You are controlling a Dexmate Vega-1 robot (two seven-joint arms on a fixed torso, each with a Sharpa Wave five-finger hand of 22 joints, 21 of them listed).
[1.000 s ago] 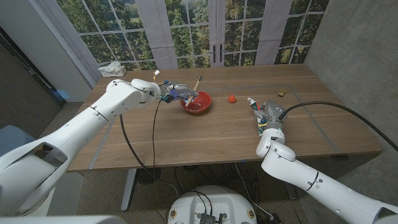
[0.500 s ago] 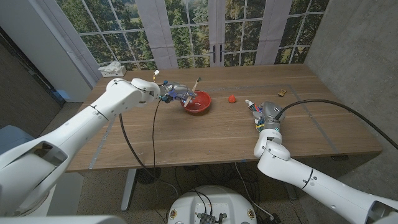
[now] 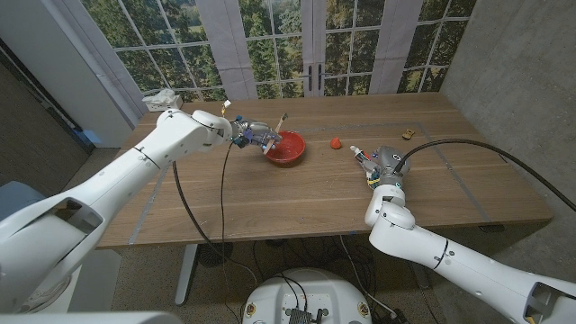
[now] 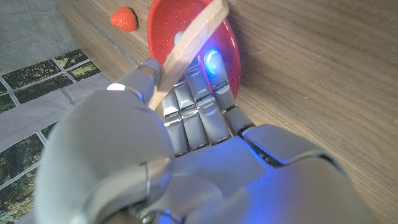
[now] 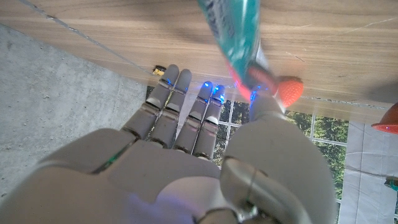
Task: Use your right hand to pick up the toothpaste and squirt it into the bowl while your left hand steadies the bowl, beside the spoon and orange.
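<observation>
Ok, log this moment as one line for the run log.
left hand: holds spoon | right hand: holds toothpaste, away from bowl | spoon: over bowl | squirt: not yet

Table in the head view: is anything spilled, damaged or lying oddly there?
Nothing looks spilled or damaged. The wooden spoon is held tilted over the red bowl by the left hand.

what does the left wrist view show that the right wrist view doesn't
Left wrist view: the left hand over the bowl, holding the wooden spoon.

Right wrist view: the right hand with the toothpaste tube by its thumb, and a small object far off on the table.

Both: the wooden table and the small orange-red fruit.
</observation>
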